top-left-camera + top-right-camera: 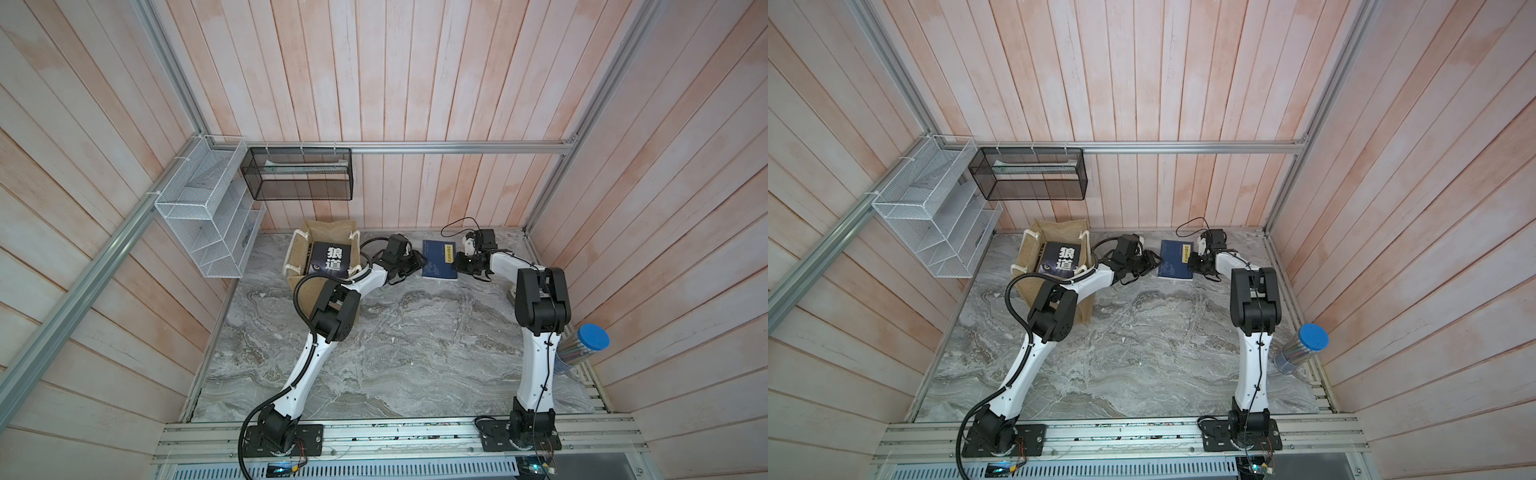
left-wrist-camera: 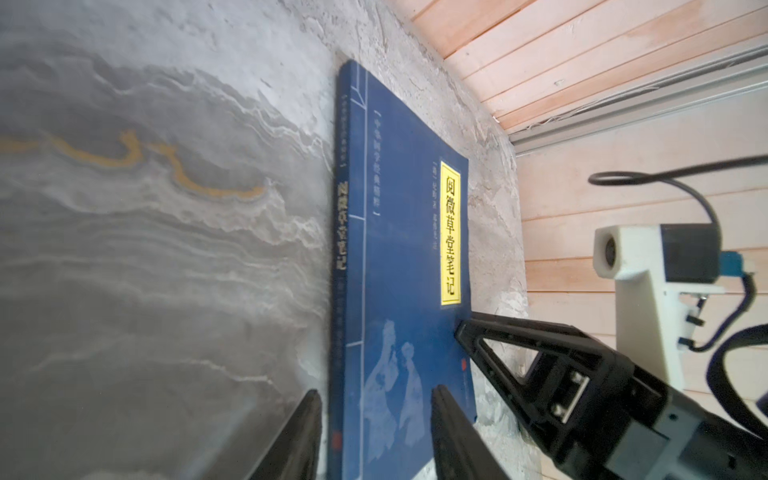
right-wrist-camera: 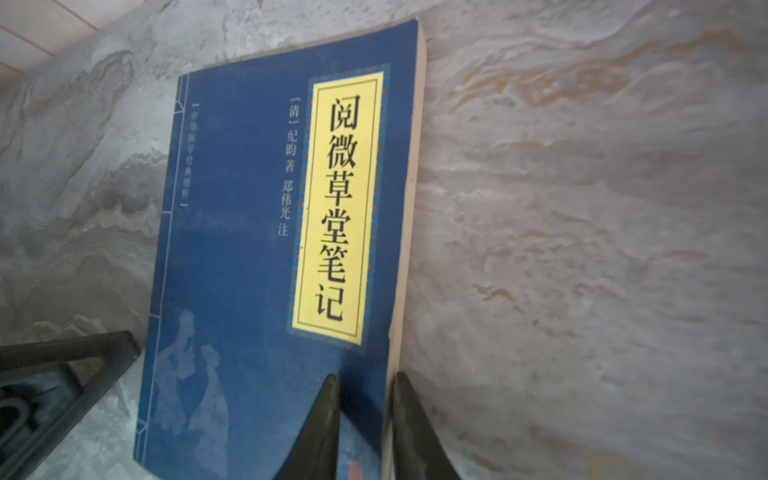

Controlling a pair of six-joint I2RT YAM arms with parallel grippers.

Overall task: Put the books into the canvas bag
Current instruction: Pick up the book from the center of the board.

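Astride the book, right hand

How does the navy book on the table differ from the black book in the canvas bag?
Cover: the navy book carries a yellow title label, the black book large white characters. Place: the navy book lies flat on the marble table, out in the open; the black book sits inside the canvas bag. Both show their front covers upward.

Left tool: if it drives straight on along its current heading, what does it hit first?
The blue book. Its spine edge already sits between the open fingers of the left tool, so any advance meets it at once. A finger may be touching it now; depth is unclear.
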